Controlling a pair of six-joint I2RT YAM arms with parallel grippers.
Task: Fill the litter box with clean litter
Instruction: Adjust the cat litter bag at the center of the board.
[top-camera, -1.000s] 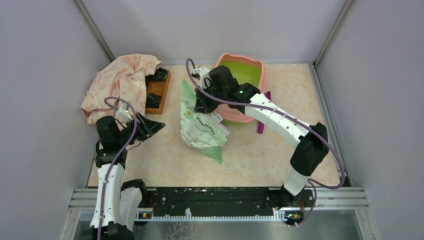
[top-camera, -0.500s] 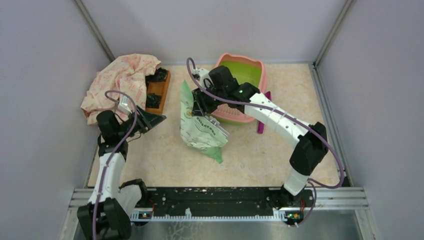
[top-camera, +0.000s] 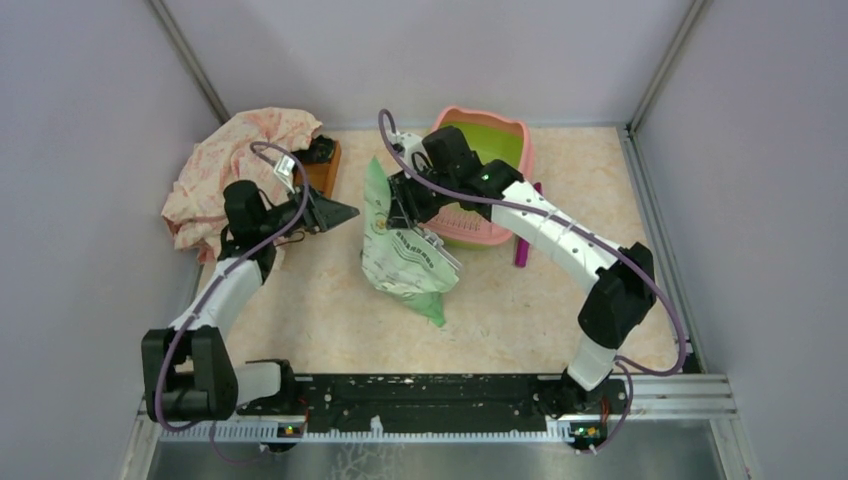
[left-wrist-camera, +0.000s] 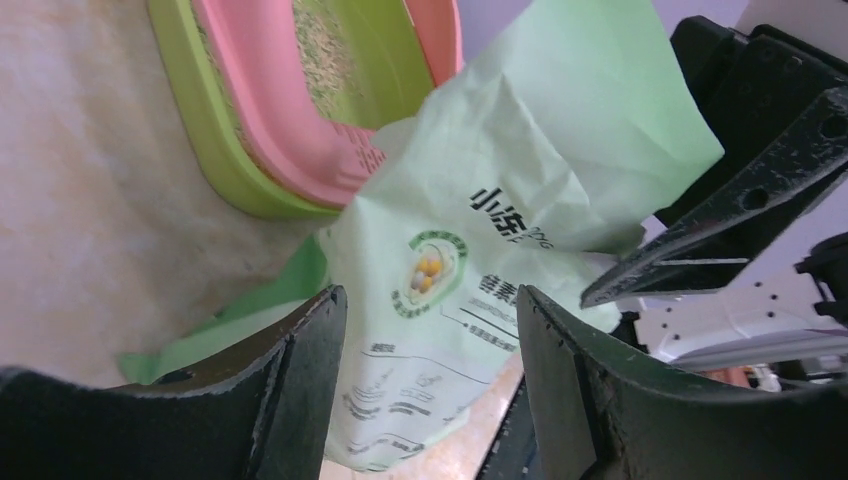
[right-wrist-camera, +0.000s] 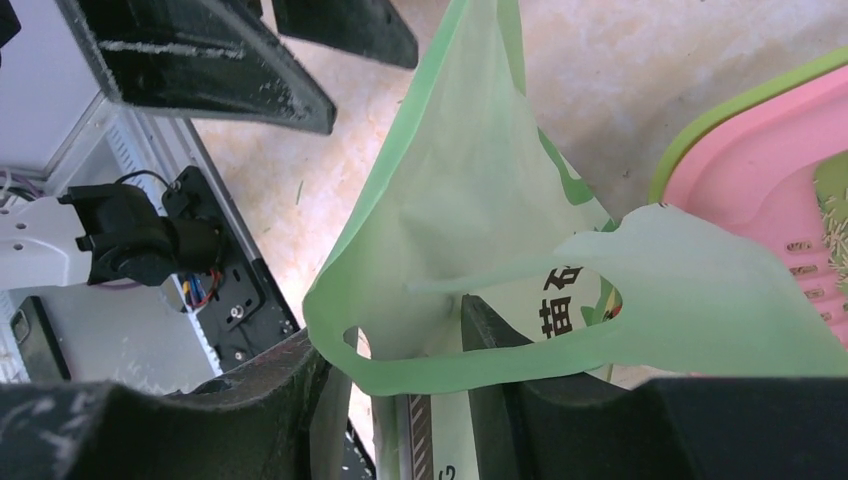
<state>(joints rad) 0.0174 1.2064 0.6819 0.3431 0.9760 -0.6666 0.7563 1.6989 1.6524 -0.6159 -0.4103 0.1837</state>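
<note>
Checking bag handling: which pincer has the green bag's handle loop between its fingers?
The right pincer: the handle loop of the bag runs between its parted fingers, near the litter box. The left pincer, also open, stands clear of the bag.

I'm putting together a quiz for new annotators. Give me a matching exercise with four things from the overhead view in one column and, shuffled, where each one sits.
Things:
1. litter box
2. light green bag
3. floral cloth
4. magenta scoop

Places:
A. far left corner
B. lying just right of the litter box
C. in the middle, nearest of the four
D. far centre, towards the back

Pairs: 1-D, 2-C, 3-A, 4-B
</note>
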